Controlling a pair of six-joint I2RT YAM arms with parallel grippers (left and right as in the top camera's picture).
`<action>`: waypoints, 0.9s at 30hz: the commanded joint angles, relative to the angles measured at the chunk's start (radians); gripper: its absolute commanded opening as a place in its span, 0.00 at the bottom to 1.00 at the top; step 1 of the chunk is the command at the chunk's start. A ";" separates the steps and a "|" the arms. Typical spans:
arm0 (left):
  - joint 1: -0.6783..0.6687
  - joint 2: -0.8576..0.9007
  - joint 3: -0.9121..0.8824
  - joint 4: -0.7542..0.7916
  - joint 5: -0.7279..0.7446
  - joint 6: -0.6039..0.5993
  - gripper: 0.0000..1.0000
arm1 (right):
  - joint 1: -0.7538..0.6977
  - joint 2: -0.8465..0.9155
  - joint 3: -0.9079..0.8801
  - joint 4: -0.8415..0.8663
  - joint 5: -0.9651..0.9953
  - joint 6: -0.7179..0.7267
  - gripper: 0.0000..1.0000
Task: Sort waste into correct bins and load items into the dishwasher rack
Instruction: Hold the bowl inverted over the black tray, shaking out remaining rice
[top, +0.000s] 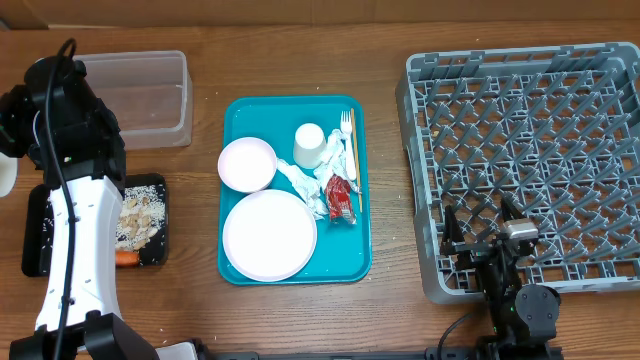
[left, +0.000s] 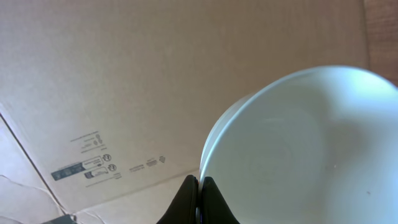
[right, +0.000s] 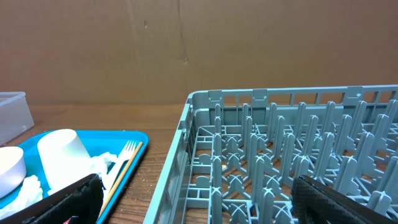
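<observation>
- Left wrist view: the left gripper (left: 200, 186) is pinched together on a white bowl (left: 298, 149) at its rim, right of frame. Overhead catches only a sliver at the left edge.
- Right wrist view: the right gripper (right: 196, 186) is spread wide before the dishwasher rack (right: 280, 99). Only overhead shows the plate (top: 268, 235) on the teal tray (top: 240, 120).

The left arm (top: 80, 250) has a white shell, black joints, black cable (top: 60, 215).

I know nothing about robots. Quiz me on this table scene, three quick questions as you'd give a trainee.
1. True or false: the dishwasher rack already holds dishes.
2. The left end effector grips: A) a spoon, B) a bowl, C) a bottle?
3. Fill in: the carrot lies in the ___ tray.
Key: 1 false; 2 B, the bowl, by its rim; 3 black tray.
</observation>
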 joint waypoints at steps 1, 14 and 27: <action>0.000 -0.005 0.011 0.008 -0.023 0.054 0.04 | 0.005 -0.008 -0.010 0.007 0.006 0.003 1.00; 0.000 -0.005 0.011 0.006 0.040 -0.715 0.04 | 0.005 -0.008 -0.010 0.007 0.006 0.003 1.00; 0.001 -0.006 0.015 -0.432 0.315 -1.262 0.04 | 0.005 -0.008 -0.010 0.007 0.006 0.003 1.00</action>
